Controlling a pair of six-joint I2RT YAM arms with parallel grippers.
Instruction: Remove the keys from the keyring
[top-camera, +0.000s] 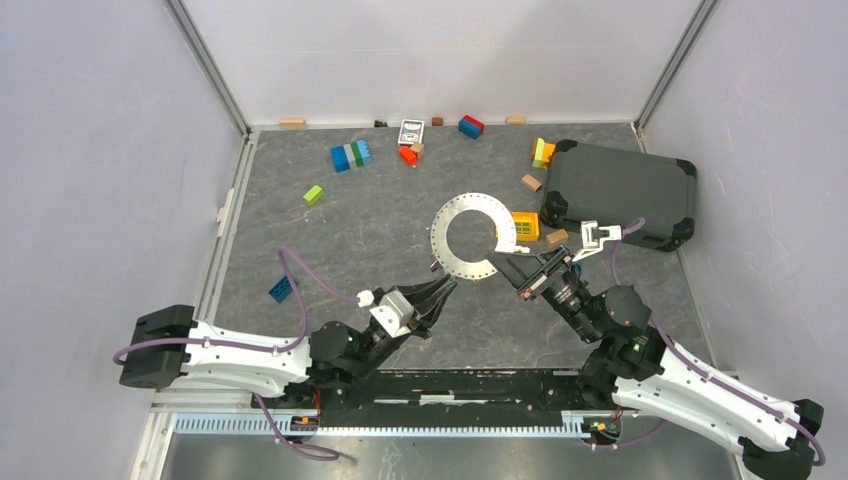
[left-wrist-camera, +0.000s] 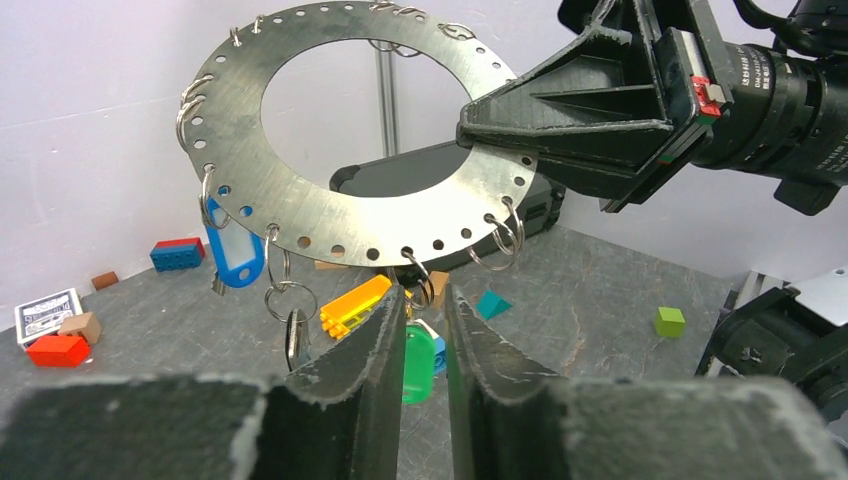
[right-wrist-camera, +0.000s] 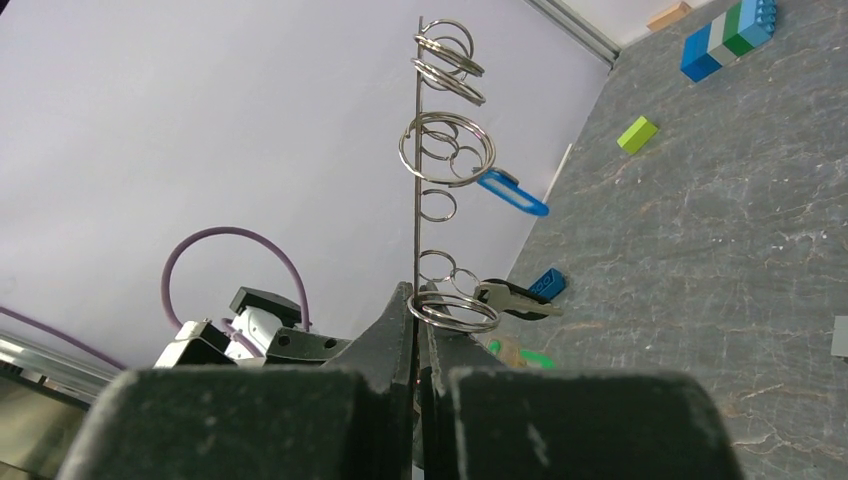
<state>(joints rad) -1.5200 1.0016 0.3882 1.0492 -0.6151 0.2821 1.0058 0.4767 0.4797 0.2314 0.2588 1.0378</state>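
- Could lose the green key (left-wrist-camera: 418, 352) by closing on its very edge. Thin, and free to swing on the keyring (left-wrist-camera: 423, 287) hanging from a hole in the lower edge of the metal plate (left-wrist-camera: 225, 140).
- Might drag the plate out of the right gripper (right-wrist-camera: 416, 302) by pulling hard away from the plate. Held there only by a pinch on the plate's rim, seen edge-on.
- Could snag the neighbouring rings (left-wrist-camera: 500, 240) along the plate's lower edge, or knock the silver key (left-wrist-camera: 295, 335) dangling under the plate's left part, by sweeping sideways.
- May tug without freeing anything. Likely needs working the key round the wire coil, not a plain pull.
- Could drop a freed key onto the table (left-wrist-camera: 600, 290) beneath the plate.
- Left gripper (left-wrist-camera: 425, 300): just under the plate's lower edge, narrowly parted, with the green key showing in the slot. Cannot tell whether pinching it or merely around it.
- Right gripper: pressed together on the plate's rim, holding the plate up off the table.
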